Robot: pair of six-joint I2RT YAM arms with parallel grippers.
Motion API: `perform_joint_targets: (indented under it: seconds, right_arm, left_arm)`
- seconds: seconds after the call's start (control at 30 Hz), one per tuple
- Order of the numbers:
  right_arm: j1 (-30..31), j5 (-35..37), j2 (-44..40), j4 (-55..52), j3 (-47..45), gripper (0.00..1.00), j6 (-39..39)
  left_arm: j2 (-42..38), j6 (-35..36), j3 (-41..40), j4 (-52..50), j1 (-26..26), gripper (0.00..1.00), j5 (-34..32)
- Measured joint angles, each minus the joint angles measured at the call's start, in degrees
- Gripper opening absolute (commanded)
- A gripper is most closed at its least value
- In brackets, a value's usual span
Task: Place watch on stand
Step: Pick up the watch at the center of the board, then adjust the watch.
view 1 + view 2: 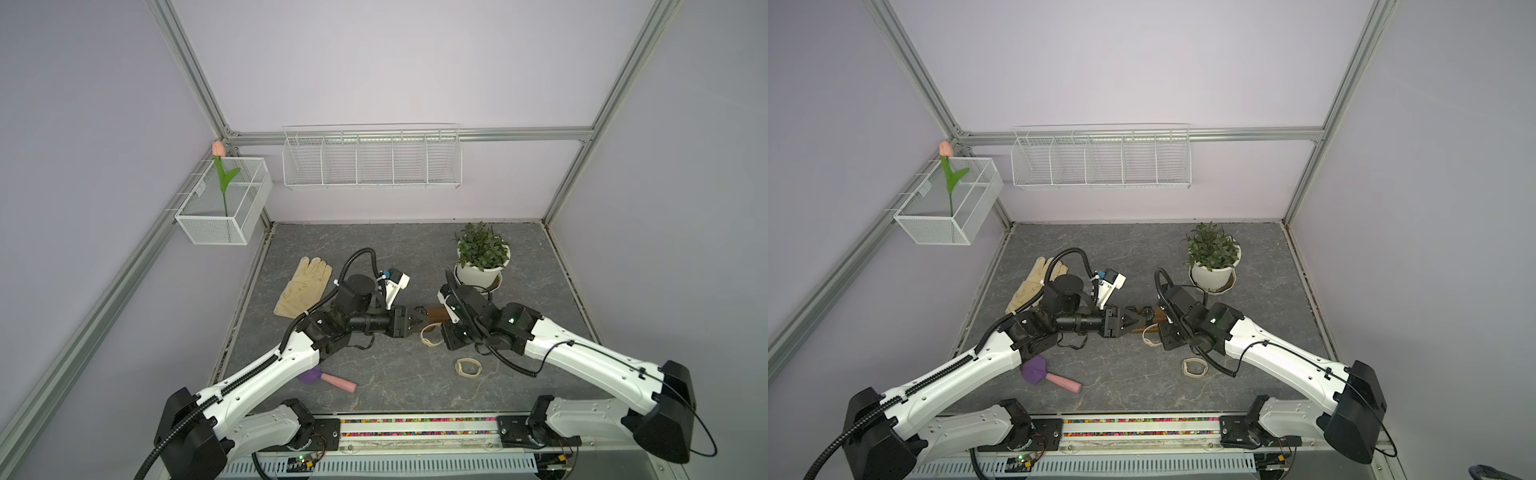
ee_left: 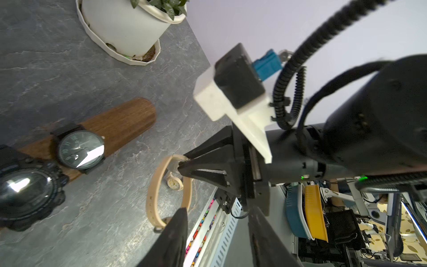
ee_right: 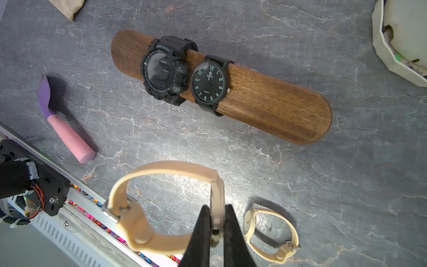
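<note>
The right gripper (image 3: 217, 209) is clamped on the case of a rubbery beige watch (image 3: 143, 231), near but apart from the stand (image 3: 272, 108). The stand is a walnut-grained bar with rounded ends, carrying a chunky black digital watch (image 3: 161, 74) and a black analog watch (image 3: 208, 85) with green numerals; the small print is unreadable. The left gripper (image 1: 417, 319) is spread and empty at the bar's end, and a second beige watch (image 3: 270, 231), a purple-and-pink trowel (image 3: 67, 129), a glove (image 1: 303, 286) and a white-potted plant (image 1: 482, 257) lie around on the veined grey table (image 3: 323, 185).

Over the grey tabletop (image 3: 346, 185), veined white and rust, I see the stand (image 3: 265, 101) in streaky brown wood grain, a chunky watch (image 3: 164, 69) all black, a dial watch (image 3: 208, 85) black with green numerals, a tan watch (image 3: 143, 233), a cream watch (image 3: 248, 222), and a trowel (image 3: 69, 136) purple with a pink handle.
</note>
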Motion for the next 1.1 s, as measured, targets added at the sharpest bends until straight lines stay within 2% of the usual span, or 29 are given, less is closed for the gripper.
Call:
perform_joint_targets:
  seconds: [0.27, 0.47, 0.7, 0.87, 1.1]
  right_arm:
    - [-3.58, -5.22, 1.9, -4.07, 7.93, 0.07, -0.26]
    - [-5.29, -10.88, 3.43, -4.87, 9.9, 0.07, -0.28]
    - [-5.49, -15.89, 6.6, -5.57, 11.15, 0.07, -0.44]
    - [-5.49, -17.14, 7.28, -5.57, 11.47, 0.07, -0.52]
    - [-5.55, -17.57, 7.3, -6.21, 11.47, 0.07, -0.92]
  left_arm:
    - [1.92, 13.73, 11.37, -12.87, -3.15, 0.49, -3.21]
    - [5.22, 21.33, 12.76, -18.71, -4.85, 0.49, -8.15]
    - [8.79, 26.45, 14.93, -21.92, -7.48, 0.49, -10.93]
    - [11.78, 28.96, 17.33, -23.21, -9.2, 0.42, -12.04]
    - [15.47, 30.82, 18.71, -26.12, -10.45, 0.38, -14.51]
